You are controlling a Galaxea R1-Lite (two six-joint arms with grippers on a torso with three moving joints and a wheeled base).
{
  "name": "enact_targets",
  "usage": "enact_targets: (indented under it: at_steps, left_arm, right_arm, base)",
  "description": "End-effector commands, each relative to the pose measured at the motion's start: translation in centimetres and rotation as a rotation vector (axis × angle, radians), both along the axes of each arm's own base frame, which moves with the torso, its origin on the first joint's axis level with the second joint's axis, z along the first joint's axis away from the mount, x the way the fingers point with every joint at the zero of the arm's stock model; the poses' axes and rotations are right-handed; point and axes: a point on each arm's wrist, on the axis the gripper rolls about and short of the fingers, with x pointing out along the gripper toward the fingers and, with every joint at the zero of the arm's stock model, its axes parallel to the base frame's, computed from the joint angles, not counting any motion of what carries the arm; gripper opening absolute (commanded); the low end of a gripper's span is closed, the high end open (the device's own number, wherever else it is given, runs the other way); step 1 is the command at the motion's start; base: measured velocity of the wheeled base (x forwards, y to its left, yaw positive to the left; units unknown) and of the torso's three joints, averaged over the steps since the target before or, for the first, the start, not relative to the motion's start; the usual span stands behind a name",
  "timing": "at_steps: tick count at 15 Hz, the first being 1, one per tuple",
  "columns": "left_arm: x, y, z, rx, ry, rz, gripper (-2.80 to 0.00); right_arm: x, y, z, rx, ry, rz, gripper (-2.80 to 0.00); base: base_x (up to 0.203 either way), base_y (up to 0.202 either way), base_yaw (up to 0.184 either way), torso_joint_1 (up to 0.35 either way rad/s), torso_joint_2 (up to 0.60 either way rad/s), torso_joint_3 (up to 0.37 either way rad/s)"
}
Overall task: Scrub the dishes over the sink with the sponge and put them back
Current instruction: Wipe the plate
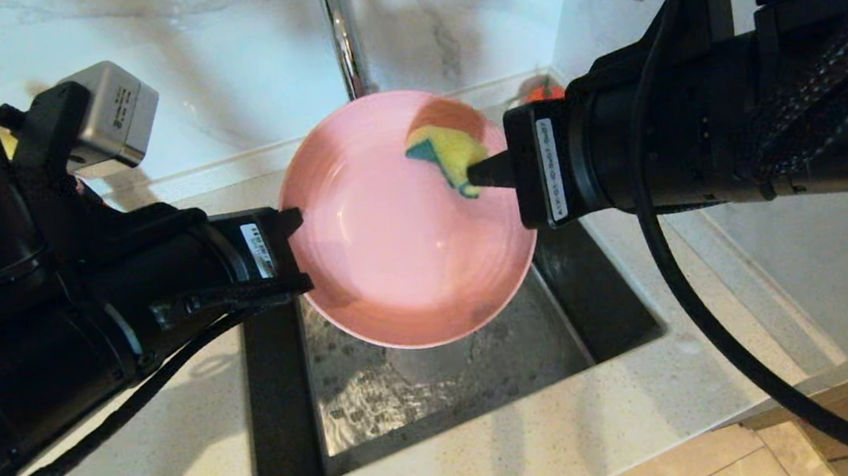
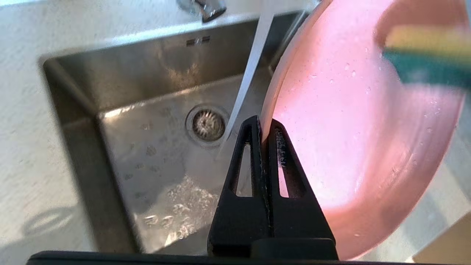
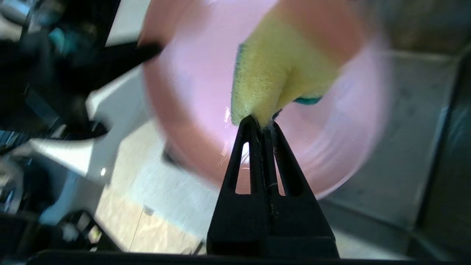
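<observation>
Mid-scrub: above the sink (image 1: 444, 397), the left gripper (image 1: 296, 250) is clamped on the pink plate (image 1: 393, 250) rim while the right gripper (image 1: 477, 175), pinching the sponge (image 1: 446, 153), presses it against the plate's face. Returning it and the bowl remain.

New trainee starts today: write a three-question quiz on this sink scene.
1. True or false: the left gripper is shut on the rim of the wide round pink plate.
2. What does the right gripper hold? A) the chrome faucet B) the yellow foam sponge with a green layer C) nothing
3. Fill in: water runs into the square steel ____.

Key: 1 true; 2 B; 3 sink.
</observation>
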Motion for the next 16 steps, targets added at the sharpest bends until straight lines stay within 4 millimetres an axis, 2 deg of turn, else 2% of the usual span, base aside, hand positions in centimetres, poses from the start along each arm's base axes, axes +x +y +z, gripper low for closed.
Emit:
enact_targets:
  at_steps: [1, 3, 5, 8, 11, 16]
  left_arm:
    - [1.4, -1.2, -0.2, -0.008, -0.006, 0.01, -2.8]
    - [2.8, -1.7, 0.3, -0.033, -0.034, 0.032, -2.8]
    - [3.4, -1.7, 0.8, -0.046, -0.048, 0.047, -2.8]
    - [3.8, -1.7, 1.7, -0.065, -0.07, 0.056, -2.8]
    - [3.5, -1.3, 2.7, -0.083, -0.091, 0.057, -2.8]
    - [2.2, -0.3, 3.0, -0.091, -0.096, 0.053, -2.8]
  right_arm:
    - [-1.1, 0.5, 0.0, 0.004, 0.032, 0.034, -2.8]
    - [-2.6, 1.1, -0.1, 0.013, 0.074, 0.078, -2.8]
    - [-4.0, 0.8, 0.1, 0.014, 0.103, 0.11, -2.8]
    - [-4.4, 0.9, 0.4, 0.023, 0.119, 0.127, -2.8]
    - [-3.9, 1.4, -0.6, 0.015, 0.162, 0.106, -2.8]
    - [0.2, 1.9, -1.7, 0.012, 0.18, 0.023, -2.8]
  base:
    - [0.0, 0.0, 0.0, 0.0, 0.0, 0.0]
    - [0.0, 0.0, 0.0, 0.0, 0.0, 0.0]
    - [0.0, 0.0, 0.0, 0.0, 0.0, 0.0]
    - [0.0, 0.0, 0.0, 0.0, 0.0, 0.0]
    - [0.0, 0.0, 0.0, 0.0, 0.0, 0.0]
    - [0.0, 0.0, 0.0, 0.0, 0.0, 0.0]
